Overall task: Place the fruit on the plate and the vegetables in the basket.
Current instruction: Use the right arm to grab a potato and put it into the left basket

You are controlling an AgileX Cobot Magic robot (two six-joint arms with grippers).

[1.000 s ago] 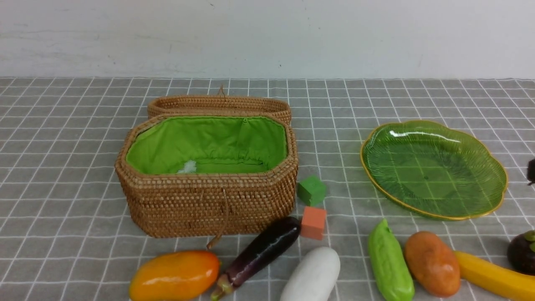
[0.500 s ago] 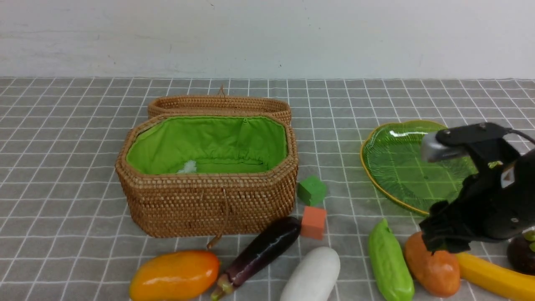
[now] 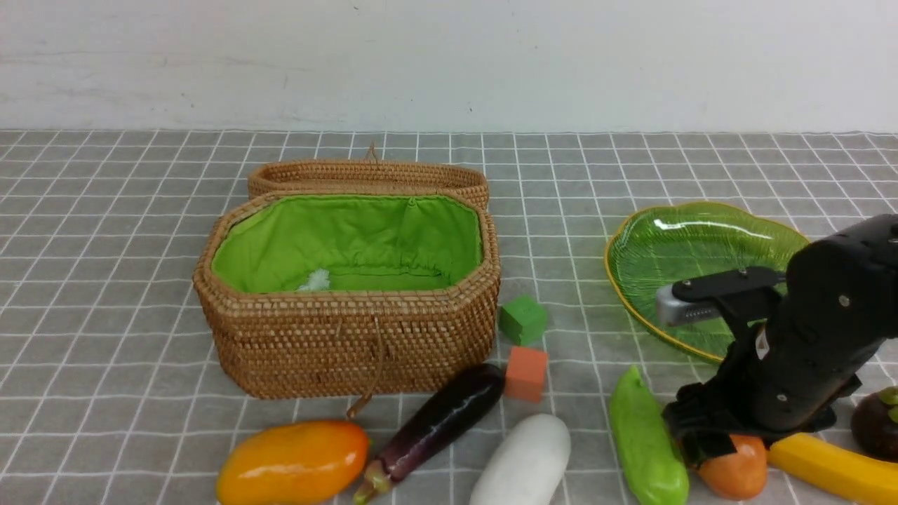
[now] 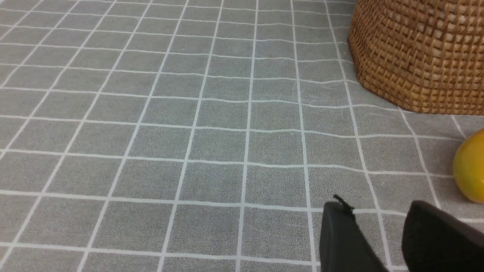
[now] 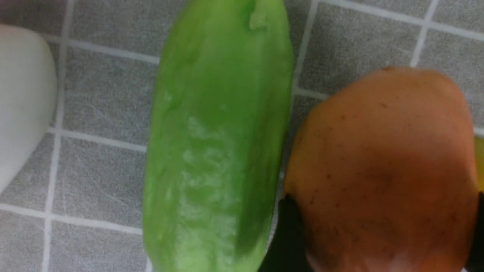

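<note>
- the right gripper [image 3: 712,443] sits low over the potato [image 3: 735,471] at the front right of the grey checked cloth [image 3: 105,315].
- its jaws are apart. one dark finger [image 5: 287,238] is between the potato and the green pod [image 3: 645,442], and the other is between the potato and the banana [image 3: 828,466]. i cannot tell if they press the potato.
- the green pod lies just beside the potato on its left, and the banana lies on its right. the mangosteen [image 3: 877,421] is behind the banana, at the right edge.
- the plate [image 3: 673,238] stands behind these things, partly hidden by the right arm [image 3: 828,337].
- the basket [image 3: 351,351] is open at the centre left, and its lid [image 3: 365,174] lies just behind it.
- the mango [image 3: 291,463], the eggplant [image 3: 438,421] and the radish [image 3: 523,459] lie on the cloth in front of the basket.
- a green cube [image 3: 523,319] and an orange cube [image 3: 526,373] sit just to the right of the basket.
- the left gripper [image 4: 378,207] hangs low over the cloth near the basket and the mango. its fingers [image 4: 340,241] are a little apart, with only cloth showing between them.
</note>
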